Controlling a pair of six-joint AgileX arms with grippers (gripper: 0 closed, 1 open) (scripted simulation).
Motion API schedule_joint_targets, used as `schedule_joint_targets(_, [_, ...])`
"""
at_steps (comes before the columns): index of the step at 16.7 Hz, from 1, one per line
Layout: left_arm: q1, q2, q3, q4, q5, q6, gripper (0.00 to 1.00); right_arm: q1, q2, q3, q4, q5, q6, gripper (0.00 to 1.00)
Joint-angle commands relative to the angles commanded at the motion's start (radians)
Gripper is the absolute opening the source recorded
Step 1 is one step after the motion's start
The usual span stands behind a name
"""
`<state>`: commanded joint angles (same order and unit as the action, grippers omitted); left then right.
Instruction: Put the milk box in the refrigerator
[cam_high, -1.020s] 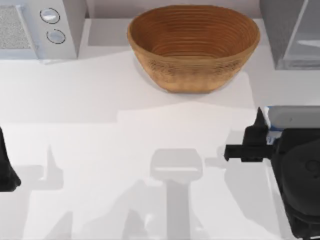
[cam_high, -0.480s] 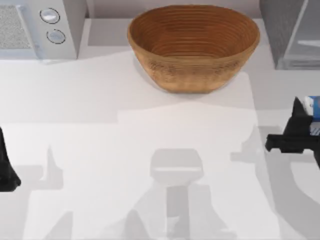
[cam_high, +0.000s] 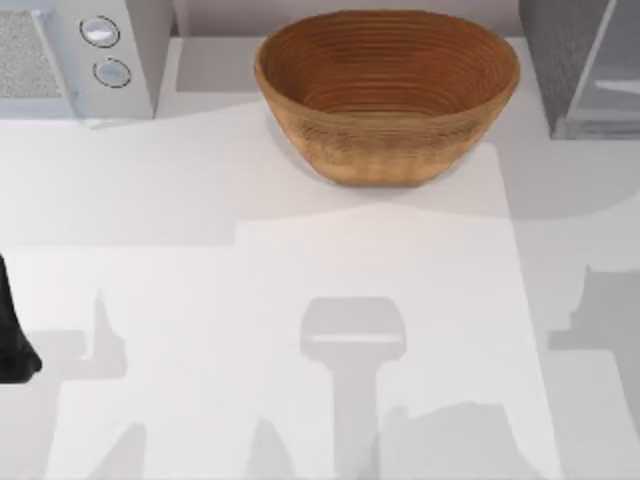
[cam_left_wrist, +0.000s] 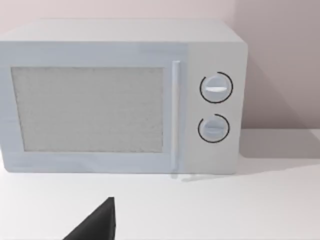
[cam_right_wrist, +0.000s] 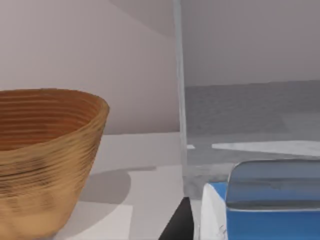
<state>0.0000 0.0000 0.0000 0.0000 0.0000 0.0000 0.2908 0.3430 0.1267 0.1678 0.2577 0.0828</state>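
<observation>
1. We're working the right arm alone. The right gripper (cam_right_wrist: 181, 228) is riding just in front of its wrist camera, out past the right side of the surface (cam_high: 200, 200).
2. The milk box (cam_right_wrist: 260, 220) is sitting right at the jaws: a dark finger (cam_right_wrist: 175, 227) is pressing on its white side, blue top facing up. We're reading the jaws as closed on the carton and carrying it clear of the surface, though we're only seeing one side of the grip.
3. Key relation: the refrigerator (cam_high: 565, 60) is lying straight ahead of the held carton, at the far right corner. In the right wrist view its pale panel edge is standing upright just ahead, with the dark speckled interior (cam_right_wrist: 250, 110) opening beyond it.
4. The wicker basket (cam_high: 385, 90) is sitting beside that line, towards the middle of the surface, apart from carton and fridge.
5. We're judging the next move as a forward carry into the opening, keeping the carton upright and off the panel edge. Main risk: clipping that edge.
6. The left arm (cam_high: 12, 330) is parking at the left edge, its left gripper (cam_left_wrist: 95, 225) facing the microwave (cam_left_wrist: 120, 100). We cannot tell the state of its jaws.
</observation>
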Motion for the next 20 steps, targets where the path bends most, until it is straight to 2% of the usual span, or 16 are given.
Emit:
schedule_joint_targets(4, [0.000, 0.000, 0.000, 0.000, 0.000, 0.000, 1.00, -0.197, -0.239, -0.083, -0.112, -0.180, -0.056, 0.00])
schedule_joint_targets(7, [0.000, 0.000, 0.000, 0.000, 0.000, 0.000, 1.00, -0.280, -0.332, -0.122, -0.161, -0.249, -0.080, 0.00])
schedule_joint_targets(15, [0.000, 0.000, 0.000, 0.000, 0.000, 0.000, 1.00, -0.293, -0.308, -0.103, -0.140, -0.262, -0.079, 0.00])
schedule_joint_targets(20, [0.000, 0.000, 0.000, 0.000, 0.000, 0.000, 1.00, -0.335, -0.047, 0.048, 0.045, -0.301, -0.076, 0.00])
